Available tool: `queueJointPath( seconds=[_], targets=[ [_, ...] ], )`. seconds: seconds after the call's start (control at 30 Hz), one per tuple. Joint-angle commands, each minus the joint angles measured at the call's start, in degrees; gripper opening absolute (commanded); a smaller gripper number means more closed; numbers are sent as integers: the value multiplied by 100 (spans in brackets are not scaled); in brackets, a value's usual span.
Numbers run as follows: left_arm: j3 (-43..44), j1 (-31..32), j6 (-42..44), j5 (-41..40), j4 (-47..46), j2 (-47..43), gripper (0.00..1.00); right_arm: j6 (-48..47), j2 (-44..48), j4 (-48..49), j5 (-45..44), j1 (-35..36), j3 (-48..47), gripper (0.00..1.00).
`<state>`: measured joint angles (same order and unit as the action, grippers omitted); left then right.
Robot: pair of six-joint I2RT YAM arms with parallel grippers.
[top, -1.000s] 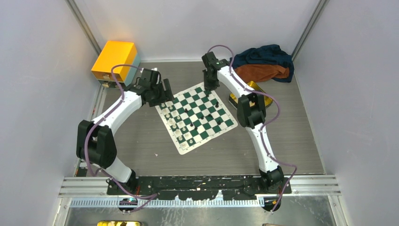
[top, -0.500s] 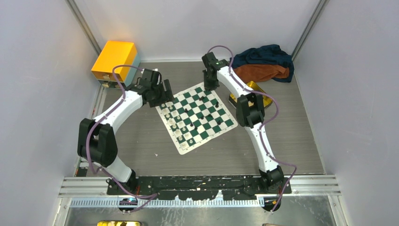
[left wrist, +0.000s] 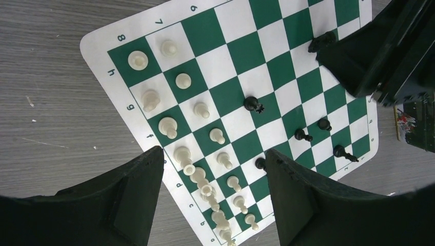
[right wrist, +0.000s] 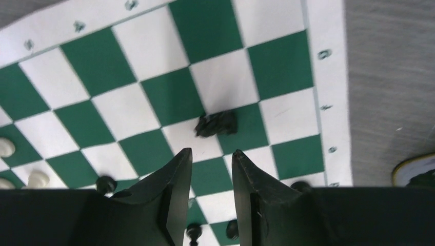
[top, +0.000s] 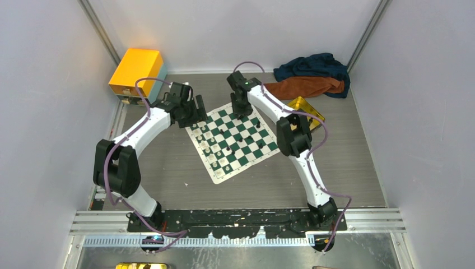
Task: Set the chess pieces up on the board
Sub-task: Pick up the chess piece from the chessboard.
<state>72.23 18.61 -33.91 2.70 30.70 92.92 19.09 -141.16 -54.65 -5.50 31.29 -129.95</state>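
The board point(top: 221, 175) lies skewed on the table. Cream-white chess pieces point(top: 208, 144) stand in two rows along its left side, also seen in the left wrist view point(left wrist: 183, 81). Black chess pieces point(top: 241, 135) are scattered over its middle and right. My left gripper point(top: 197, 116) hovers at the board's far-left corner; its jaws point(left wrist: 214, 164) are open with nothing between them, high above the white rows. My right gripper point(top: 241, 109) hangs over the board's far edge, open point(right wrist: 210, 154) and empty. A black piece point(right wrist: 216, 123) rests on the board point(right wrist: 154, 46) just ahead of its fingertips.
A yellow box point(top: 137, 70) sits at the far left corner. A blue and orange cloth point(top: 311, 75) lies at the far right. A gold tin point(top: 305, 106) lies right of the board, partly behind the right arm. The cell's walls close in on both sides.
My right arm swung left from the board's far-right corner to over its far edge, and its jaws widened. The left arm has hardly moved.
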Motion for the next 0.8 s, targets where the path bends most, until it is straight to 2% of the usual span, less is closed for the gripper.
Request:
queueJointPath(
  seconds=[0.0,0.27,0.6,0.77],
  targets=[
    [89,-42,24,78,-195,-174,73,39,740,117,-422,333,295,40],
    [-55,-42,66,103,-228,-275,73,258,733,277,-567,373,500,41],
    [43,-66,138,134,-244,-149,73,24,73,-123,-621,306,-584,43],
    [64,-119,162,164,-248,-102,73,47,-100,-196,-558,229,-819,44]
  ],
)
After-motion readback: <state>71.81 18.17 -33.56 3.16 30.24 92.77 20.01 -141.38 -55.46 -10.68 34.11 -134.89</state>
